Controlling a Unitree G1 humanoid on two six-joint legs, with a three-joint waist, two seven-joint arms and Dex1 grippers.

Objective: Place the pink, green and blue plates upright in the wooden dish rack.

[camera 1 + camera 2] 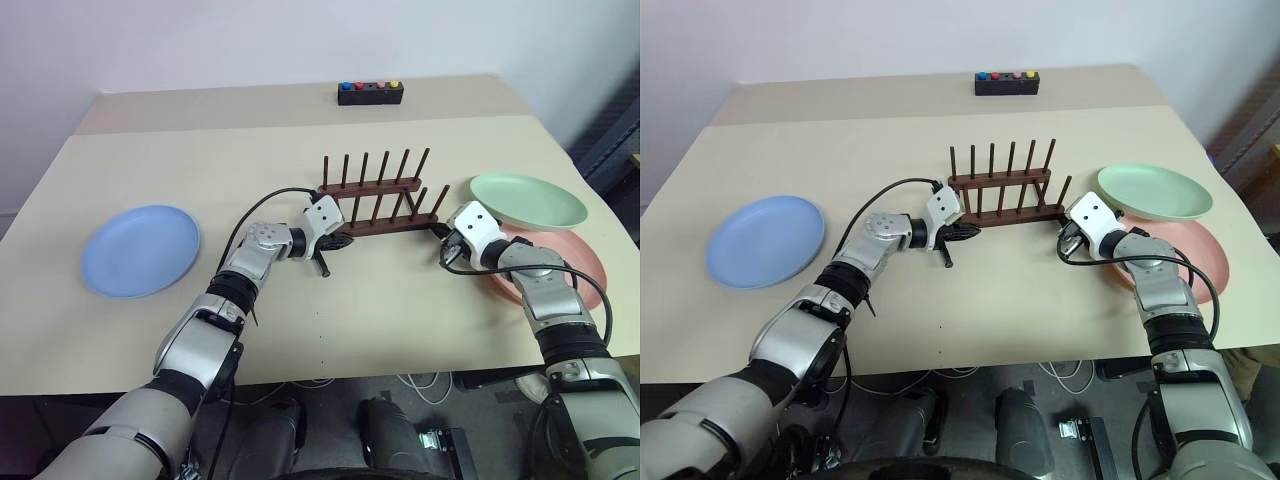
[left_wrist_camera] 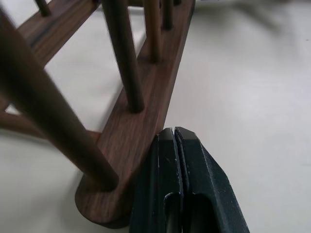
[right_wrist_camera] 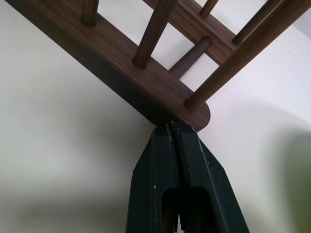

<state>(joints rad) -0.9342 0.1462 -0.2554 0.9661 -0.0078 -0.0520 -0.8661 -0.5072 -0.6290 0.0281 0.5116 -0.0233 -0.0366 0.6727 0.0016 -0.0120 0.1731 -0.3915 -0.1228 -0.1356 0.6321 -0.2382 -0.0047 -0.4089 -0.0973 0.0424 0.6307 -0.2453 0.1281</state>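
Note:
The wooden dish rack (image 1: 378, 195) stands mid-table with nothing in it. My left gripper (image 1: 340, 240) is shut, its tips against the left end of the rack's near base bar (image 2: 131, 141). At the bar's right end (image 3: 194, 109), my right gripper (image 3: 171, 125) is also shut and touches the wood. The blue plate (image 1: 140, 250) lies flat at the far left. On the right, the green plate (image 1: 527, 200) lies partly over the pink plate (image 1: 570, 262), behind my right wrist.
A small black box with coloured buttons (image 1: 370, 93) sits at the table's far edge (image 1: 300, 95). A black cable (image 1: 265, 205) loops from my left wrist. The table's right edge runs close past the two stacked plates.

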